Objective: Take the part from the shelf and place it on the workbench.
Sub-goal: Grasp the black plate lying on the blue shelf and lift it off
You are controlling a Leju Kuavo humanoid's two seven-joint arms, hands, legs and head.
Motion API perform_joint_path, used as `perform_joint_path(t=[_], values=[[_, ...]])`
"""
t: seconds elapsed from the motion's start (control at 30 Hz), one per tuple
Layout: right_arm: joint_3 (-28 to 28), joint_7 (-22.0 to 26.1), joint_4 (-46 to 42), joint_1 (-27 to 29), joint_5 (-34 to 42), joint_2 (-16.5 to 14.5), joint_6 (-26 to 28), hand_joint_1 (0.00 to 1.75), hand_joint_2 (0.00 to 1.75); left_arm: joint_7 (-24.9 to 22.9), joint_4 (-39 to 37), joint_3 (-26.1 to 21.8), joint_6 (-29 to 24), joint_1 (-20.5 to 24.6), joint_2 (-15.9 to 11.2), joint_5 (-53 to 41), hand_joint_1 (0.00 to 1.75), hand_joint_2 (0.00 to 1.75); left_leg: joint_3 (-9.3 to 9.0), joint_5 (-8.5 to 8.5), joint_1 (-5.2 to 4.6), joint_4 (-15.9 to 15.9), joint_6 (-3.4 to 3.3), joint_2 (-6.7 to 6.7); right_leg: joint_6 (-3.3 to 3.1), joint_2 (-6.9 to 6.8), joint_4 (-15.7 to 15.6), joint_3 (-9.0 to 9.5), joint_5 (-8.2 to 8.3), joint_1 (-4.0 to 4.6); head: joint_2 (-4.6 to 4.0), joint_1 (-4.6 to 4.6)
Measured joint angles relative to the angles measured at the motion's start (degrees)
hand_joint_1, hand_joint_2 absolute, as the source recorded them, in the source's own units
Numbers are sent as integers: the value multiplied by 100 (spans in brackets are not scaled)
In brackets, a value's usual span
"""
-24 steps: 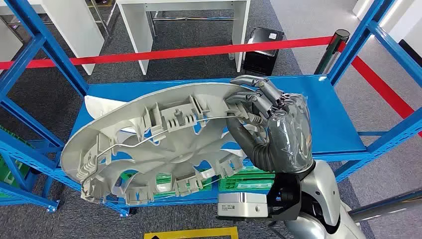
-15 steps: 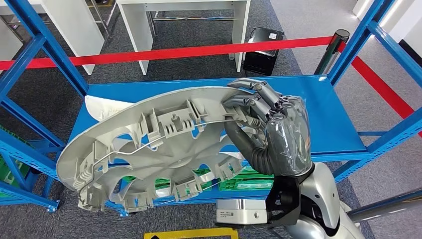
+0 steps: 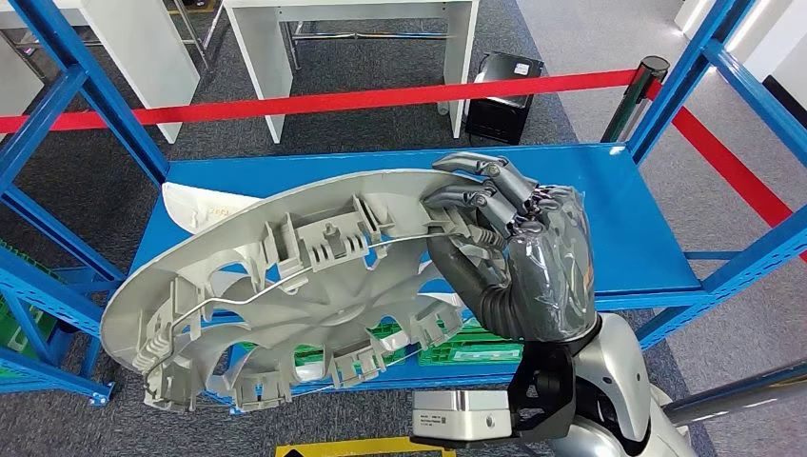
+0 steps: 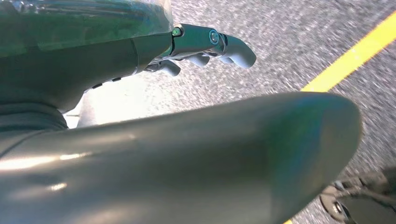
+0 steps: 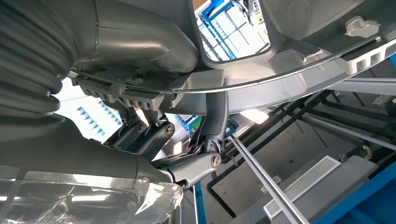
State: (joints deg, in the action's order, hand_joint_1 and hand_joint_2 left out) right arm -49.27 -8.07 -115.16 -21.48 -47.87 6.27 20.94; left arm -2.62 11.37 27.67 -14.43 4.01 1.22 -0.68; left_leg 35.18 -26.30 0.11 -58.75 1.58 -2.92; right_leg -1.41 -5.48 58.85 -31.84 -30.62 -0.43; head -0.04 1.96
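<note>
A: The fingers (image 3: 476, 195) of the right hand (image 3: 519, 252) pinch the rim of the grey wheel cover (image 3: 285, 286), tilted above the blue shelf (image 3: 628, 219).

B: And the left wrist view?

A: The left hand (image 4: 201, 44) hangs over grey floor (image 4: 299, 42), fingers slightly curled, holding nothing.

B: Right wrist?

A: Fingers (image 5: 212, 116) hooked over the cover's rim (image 5: 289, 70).

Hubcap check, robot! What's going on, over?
Right hand grips hubcap rim. Hubcap tilted, above blue shelf. Left hand holds nothing.
</note>
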Motion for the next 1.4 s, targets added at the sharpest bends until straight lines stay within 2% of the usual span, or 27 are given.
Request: perform_joint_path(t=[1.4], values=[[0, -2, 0, -5, -9, -9, 0, 175, 175, -4, -4, 0, 0, -39, 0, 0, 0, 175, 17, 1, -17, 15, -64, 94, 55, -94, -40, 33, -1, -12, 0, -9]])
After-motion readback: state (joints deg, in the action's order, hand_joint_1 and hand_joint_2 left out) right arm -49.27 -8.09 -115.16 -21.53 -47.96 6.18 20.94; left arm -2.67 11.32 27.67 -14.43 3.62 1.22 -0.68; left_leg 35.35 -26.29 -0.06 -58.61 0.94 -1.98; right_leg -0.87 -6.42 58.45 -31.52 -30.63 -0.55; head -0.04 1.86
